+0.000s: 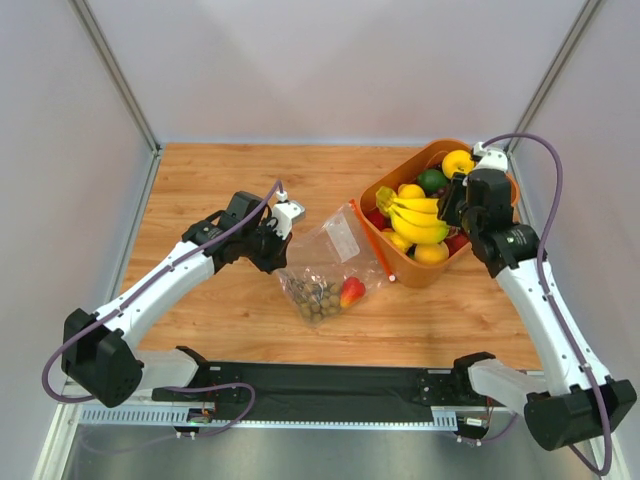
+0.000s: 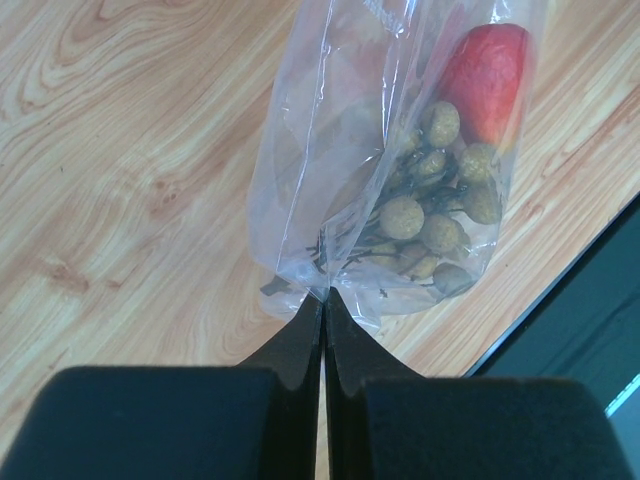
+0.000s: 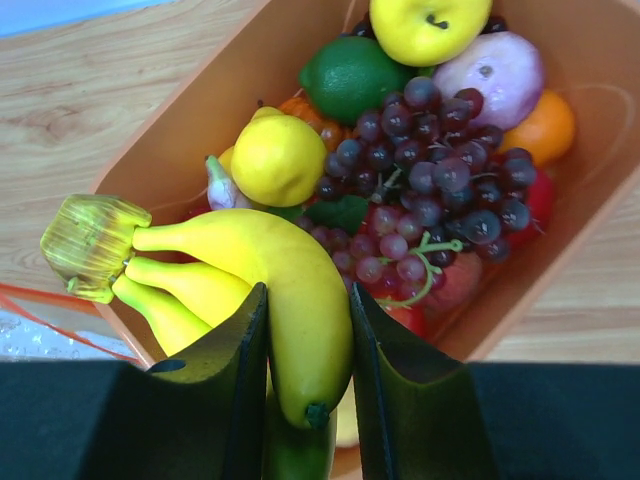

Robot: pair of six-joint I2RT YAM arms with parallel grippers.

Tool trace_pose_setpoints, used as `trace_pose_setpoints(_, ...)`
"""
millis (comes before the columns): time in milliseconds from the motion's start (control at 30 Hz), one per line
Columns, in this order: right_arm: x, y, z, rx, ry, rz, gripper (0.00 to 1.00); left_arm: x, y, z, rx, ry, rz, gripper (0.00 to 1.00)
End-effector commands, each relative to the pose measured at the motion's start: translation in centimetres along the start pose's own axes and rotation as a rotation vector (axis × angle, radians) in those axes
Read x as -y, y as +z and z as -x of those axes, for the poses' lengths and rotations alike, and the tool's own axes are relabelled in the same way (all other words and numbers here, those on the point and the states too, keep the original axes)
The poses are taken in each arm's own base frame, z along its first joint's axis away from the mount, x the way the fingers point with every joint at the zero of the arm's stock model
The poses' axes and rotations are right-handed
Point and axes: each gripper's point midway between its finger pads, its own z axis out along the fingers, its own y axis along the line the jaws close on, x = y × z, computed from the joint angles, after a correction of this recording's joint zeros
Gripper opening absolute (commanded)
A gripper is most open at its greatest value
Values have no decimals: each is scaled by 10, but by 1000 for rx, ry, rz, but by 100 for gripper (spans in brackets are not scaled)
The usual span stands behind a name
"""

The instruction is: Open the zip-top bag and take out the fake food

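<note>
Left gripper: my left gripper [image 2: 323, 300] has its jaws pressed together on a fold of plastic at the edge of the zip-top bag [image 2: 320, 150], close to the ball cluster.
Right gripper: my right gripper [image 3: 308, 295] is clamped on one banana of the banana bunch [image 3: 250, 260], over the orange bin [image 3: 200, 100].
Bag: it lies on the table [image 1: 220, 180] between my arms, with its red-orange zip strip [image 1: 378, 250] towards the bin. The mouth looks open, though I cannot see it clearly.
Done: the bananas are out of the bag, so one of three pieces is removed, as I judge it.
Left inside: the peach-like fruit [image 2: 488, 80] and the cluster of tan balls [image 2: 430, 220] both sit within the plastic.
Left to do: let the bananas go, then get those two pieces out.
Progress: roughly a third through the emptying.
</note>
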Motion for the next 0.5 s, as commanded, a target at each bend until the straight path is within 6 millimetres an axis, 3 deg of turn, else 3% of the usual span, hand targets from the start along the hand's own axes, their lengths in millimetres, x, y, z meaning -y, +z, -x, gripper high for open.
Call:
trace_pose_setpoints(0,-18,20,11,33,51,166,0,5,-13,20,68,9,-15,0)
trace_pose_setpoints(167,-9,52,-4,-11,28,140,0,7,-11,19,64,7,-26,0)
trace_pose_setpoints(367,11,72,-10,-11,6,60,1,9,-12,20,68,12,-37,0)
trace_pose_setpoints(400,17,74,-9,-9,6,31,3,9,-12,20,67,11,-38,0)
trace_pose_setpoints(467,25,77,-11,-23,17,1,15,10,-11,19,66,12,-42,0)
